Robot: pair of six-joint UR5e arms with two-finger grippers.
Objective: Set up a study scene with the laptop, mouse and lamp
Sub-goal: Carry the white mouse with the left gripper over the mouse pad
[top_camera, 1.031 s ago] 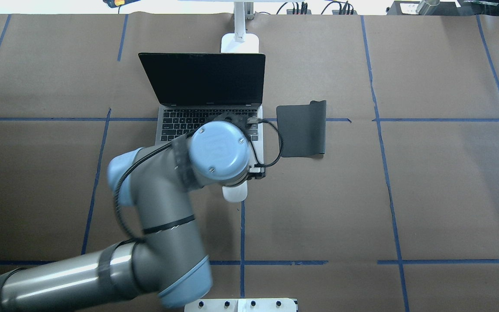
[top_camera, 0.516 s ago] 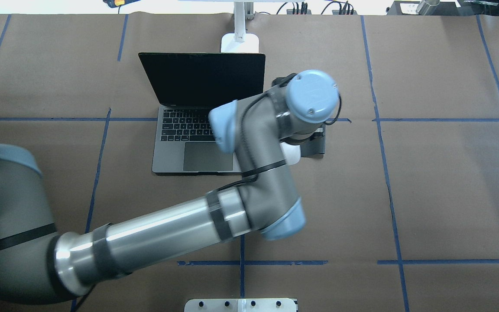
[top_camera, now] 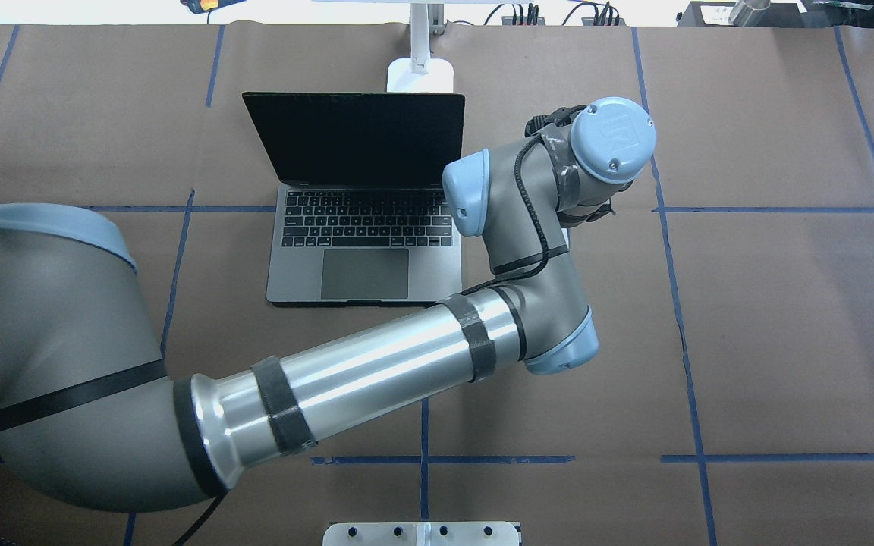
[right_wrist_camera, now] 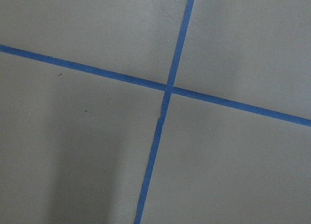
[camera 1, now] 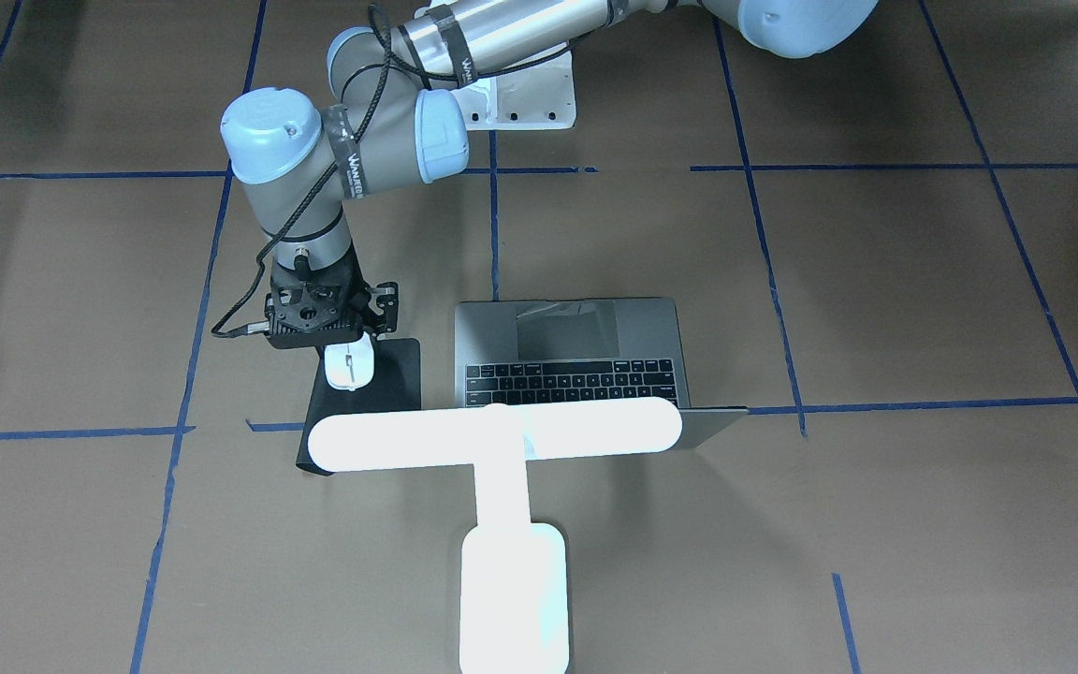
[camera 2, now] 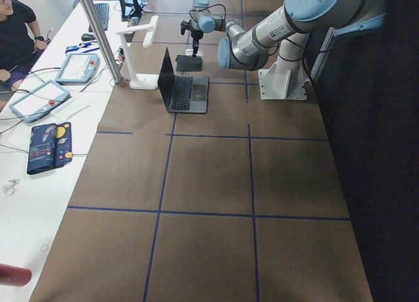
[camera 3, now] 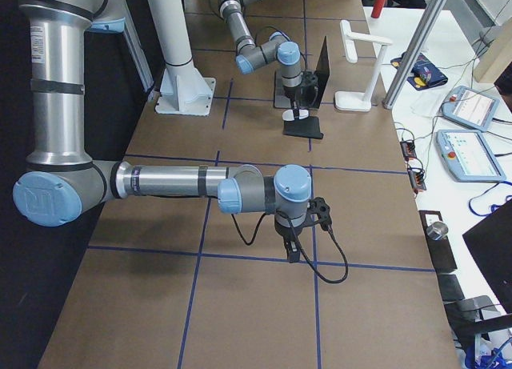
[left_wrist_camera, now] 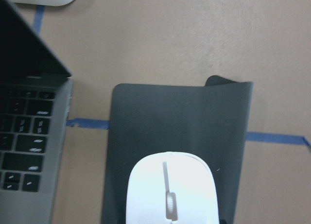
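The open grey laptop (top_camera: 365, 265) sits mid-table, also in the front view (camera 1: 567, 342). The glowing white lamp (camera 1: 502, 440) stands behind its screen; its base (top_camera: 420, 76) shows in the overhead view. My left gripper (camera 1: 349, 351) is shut on the white mouse (camera 1: 350, 367) and holds it over the near end of the black mouse pad (camera 1: 399, 374). In the left wrist view the mouse (left_wrist_camera: 170, 190) lies over the pad (left_wrist_camera: 180, 117), beside the laptop (left_wrist_camera: 29, 136). My right gripper (camera 3: 292, 253) points down at bare table, far from these; I cannot tell if it is open.
The white robot pedestal (top_camera: 422, 533) sits at the table's near edge. Blue tape lines (right_wrist_camera: 167, 88) cross the brown table. Beyond the lamp is a white side table with tablets (camera 2: 39, 99) and a seated person (camera 2: 13, 27).
My left arm has swung right from in front of the laptop to over the mouse pad, carrying the mouse with it. The laptop's keyboard and trackpad now show uncovered.
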